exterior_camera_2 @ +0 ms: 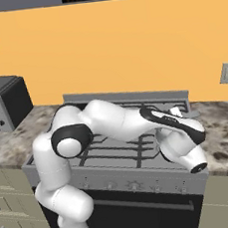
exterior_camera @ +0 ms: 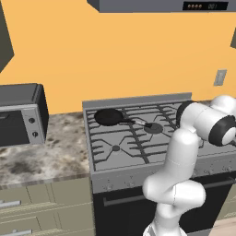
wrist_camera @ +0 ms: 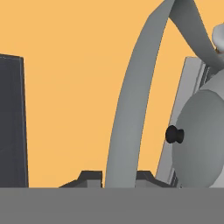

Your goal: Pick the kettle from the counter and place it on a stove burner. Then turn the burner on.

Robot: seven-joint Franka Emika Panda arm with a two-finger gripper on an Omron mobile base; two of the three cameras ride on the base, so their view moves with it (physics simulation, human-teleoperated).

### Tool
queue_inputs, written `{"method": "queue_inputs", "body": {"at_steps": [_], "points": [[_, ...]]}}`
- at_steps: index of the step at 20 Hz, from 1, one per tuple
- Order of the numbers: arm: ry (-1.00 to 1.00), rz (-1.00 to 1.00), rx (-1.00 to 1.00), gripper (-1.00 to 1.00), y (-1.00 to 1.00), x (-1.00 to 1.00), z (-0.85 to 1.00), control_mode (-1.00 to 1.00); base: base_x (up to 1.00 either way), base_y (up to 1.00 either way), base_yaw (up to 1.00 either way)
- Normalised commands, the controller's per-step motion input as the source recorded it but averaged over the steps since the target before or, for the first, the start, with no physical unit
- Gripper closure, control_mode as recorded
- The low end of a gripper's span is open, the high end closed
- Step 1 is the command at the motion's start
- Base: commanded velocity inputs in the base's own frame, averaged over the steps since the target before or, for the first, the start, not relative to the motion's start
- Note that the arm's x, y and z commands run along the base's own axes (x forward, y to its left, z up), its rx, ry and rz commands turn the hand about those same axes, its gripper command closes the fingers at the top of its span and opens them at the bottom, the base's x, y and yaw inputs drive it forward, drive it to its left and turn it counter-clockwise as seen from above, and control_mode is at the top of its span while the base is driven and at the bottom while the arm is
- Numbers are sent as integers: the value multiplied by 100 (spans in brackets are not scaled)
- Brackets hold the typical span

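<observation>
At the bottom of the hand view, the fingers [wrist_camera: 119, 186] are closed on the handle [wrist_camera: 131, 109] of one kettle [wrist_camera: 203, 135] — its round body and black knob [wrist_camera: 174, 134] sit close at right. One pan [exterior_camera: 109, 117] lies on the stove's [exterior_camera: 138, 138] back-left burner; three burners are bare. A toaster oven [exterior_camera: 20, 113] stands on the counter [exterior_camera: 41, 159], left — the arm [exterior_camera_2: 117, 120] covers the stove's right side.

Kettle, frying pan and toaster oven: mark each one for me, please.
kettle [wrist_camera: 131, 109], hand view, on its curved grey handle.
frying pan [exterior_camera: 109, 117], left base view, on the black dish at the rear left burner.
toaster oven [exterior_camera: 18, 120], left base view, on its front face.
</observation>
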Motion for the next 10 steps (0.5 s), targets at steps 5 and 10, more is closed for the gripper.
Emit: {"method": "queue_inputs", "body": {"at_steps": [5,10], "points": [[4,0,0,100,3,-9,-6,-100,0,0,0],[0,0,0,100,1,0,0,-100,0,0,0]]}}
